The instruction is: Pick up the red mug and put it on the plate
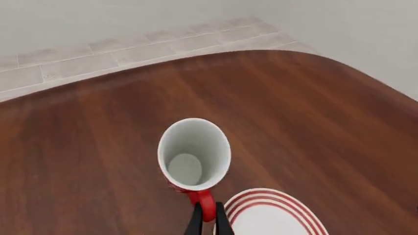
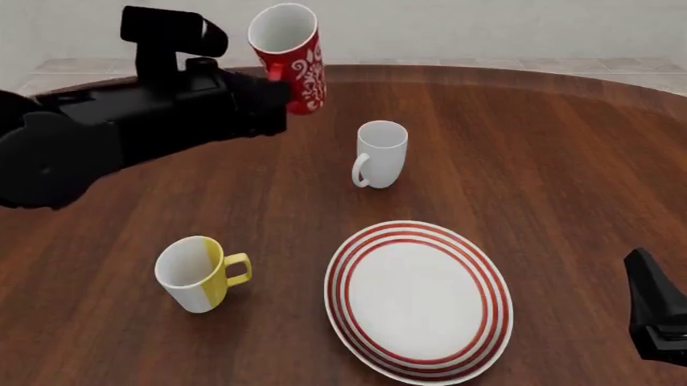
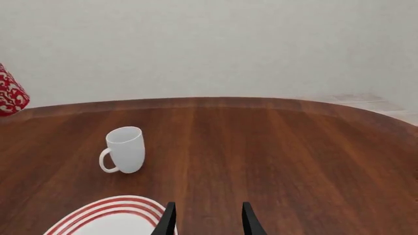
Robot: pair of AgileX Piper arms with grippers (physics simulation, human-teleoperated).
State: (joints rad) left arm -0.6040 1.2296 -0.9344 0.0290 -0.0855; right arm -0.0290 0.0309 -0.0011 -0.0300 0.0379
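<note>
The red mug (image 2: 290, 52), tall with white swirls, hangs tilted in the air over the far left of the table. My left gripper (image 2: 273, 90) is shut on its handle. In the left wrist view I look into the mug's white inside (image 1: 193, 154), and the left gripper (image 1: 207, 221) clamps the red handle. The plate (image 2: 346, 283), white with red rings, lies near the front at centre-right, also in the left wrist view (image 1: 274, 215) below the mug. My right gripper (image 3: 207, 221) is open and holds nothing, low at the front right (image 2: 657, 315). The plate's rim (image 3: 104, 205) lies to its left.
A plain white mug (image 2: 381, 153) stands upright mid-table between the red mug and the plate, also seen from the right wrist (image 3: 124, 149). A yellow-and-white mug (image 2: 199, 273) stands front left. The brown table's curved far edge (image 1: 216, 54) meets a pale floor.
</note>
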